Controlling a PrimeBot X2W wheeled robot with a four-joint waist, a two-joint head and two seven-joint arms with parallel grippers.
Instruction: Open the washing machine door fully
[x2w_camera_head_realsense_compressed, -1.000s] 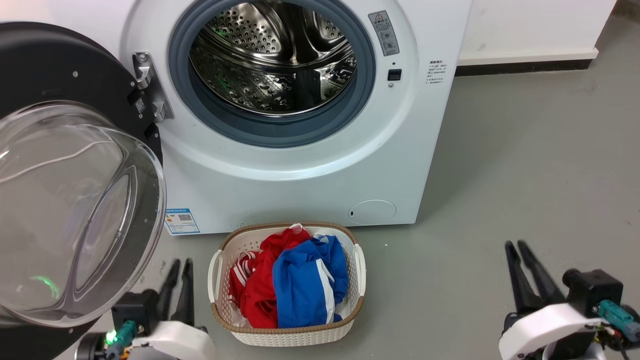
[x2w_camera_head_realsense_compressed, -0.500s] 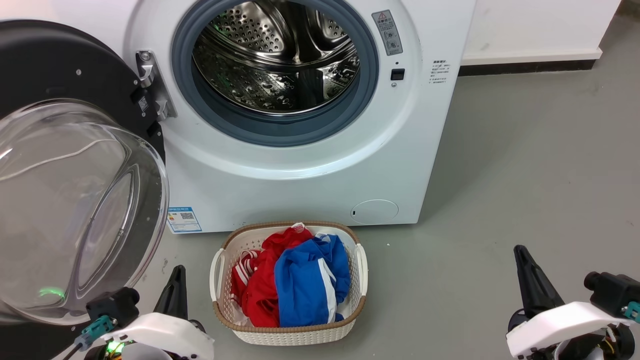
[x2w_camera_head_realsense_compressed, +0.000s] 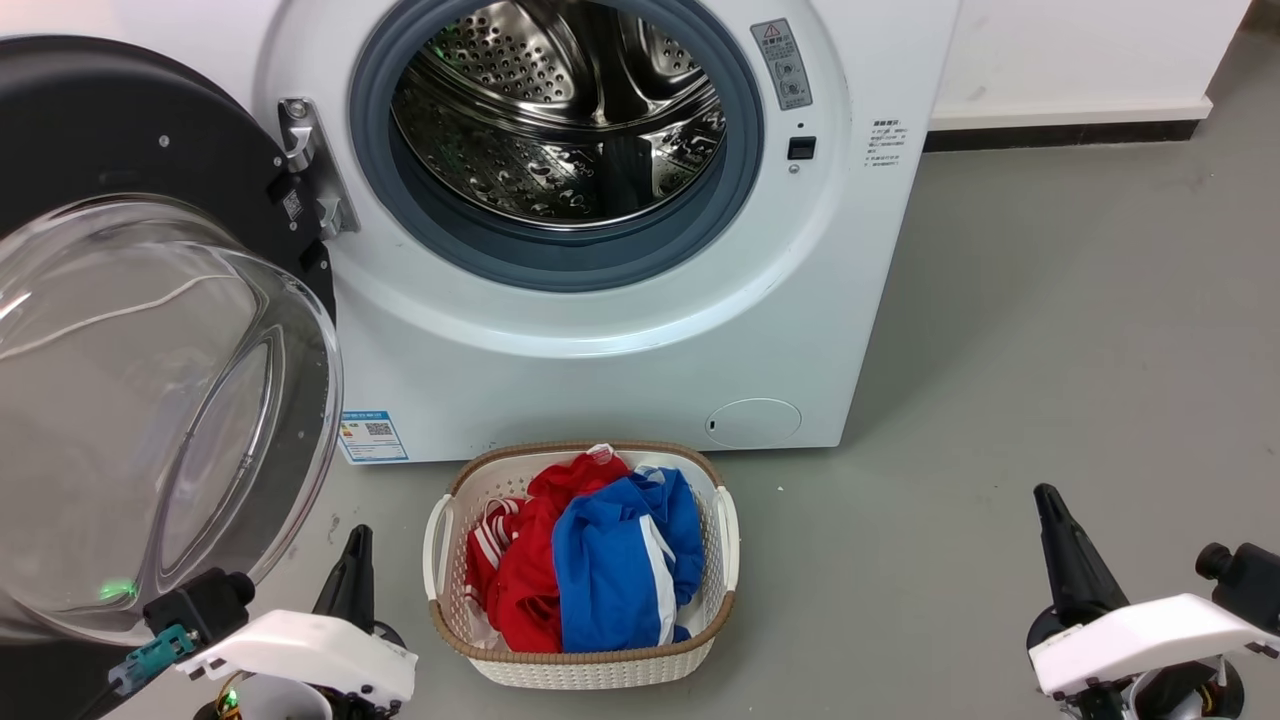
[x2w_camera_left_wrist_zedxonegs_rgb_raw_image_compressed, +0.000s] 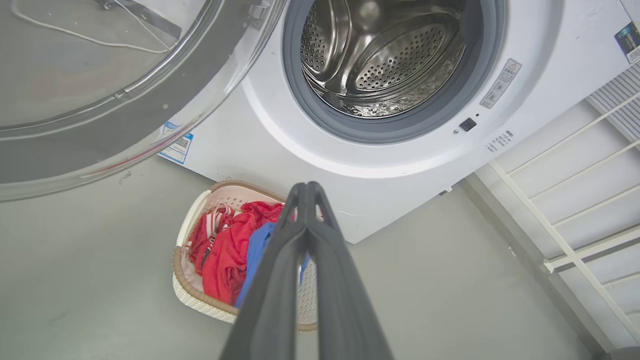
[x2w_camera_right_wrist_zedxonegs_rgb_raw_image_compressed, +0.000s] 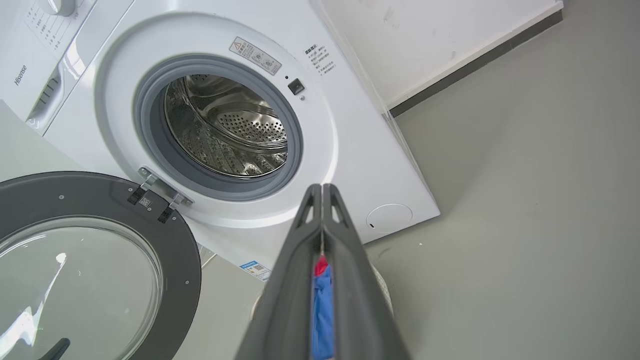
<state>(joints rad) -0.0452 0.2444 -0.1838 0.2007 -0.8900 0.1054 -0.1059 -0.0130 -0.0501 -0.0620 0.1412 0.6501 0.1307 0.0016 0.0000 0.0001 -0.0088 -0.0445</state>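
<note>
- The washing machine door (x2w_camera_head_realsense_compressed: 150, 400) hangs wide open at the left of the washing machine (x2w_camera_head_realsense_compressed: 620, 350). It is carried on its hinge (x2w_camera_head_realsense_compressed: 315, 170) beside the round opening. Its clear bulging bowl faces the head camera, with the black rim behind it.
- The left gripper (x2w_camera_head_realsense_compressed: 357, 545) has its fingers pressed together, tips meeting, with nothing between them.
- The right gripper (x2w_camera_head_realsense_compressed: 1048, 500) has its fingers closed against each other too, with only a thin slit further down their length. They hold nothing.
- A white woven basket (x2w_camera_head_realsense_compressed: 438, 525) with a brown rim stands on the floor (x2w_camera_head_realsense_compressed: 1000, 350), just in front of the machine's base. It lies between the two grippers in the head view.
- In the basket lie a red garment (x2w_camera_head_realsense_compressed: 520, 570) with white stripes and a blue garment (x2w_camera_head_realsense_compressed: 610, 560) with a white stripe. The blue one lies partly over the red.
- The drum (x2w_camera_head_realsense_compressed: 560, 120) shows its perforated steel wall inside a grey seal.
- The left arm sits low at the lower left of the head view, fingers pointing up that view. It is near the lower edge of the door's bowl and apart from it, and beside the basket's left handle.
- The right arm sits low at the lower right over bare floor, fingers pointing up, well apart from the basket and the machine.
</note>
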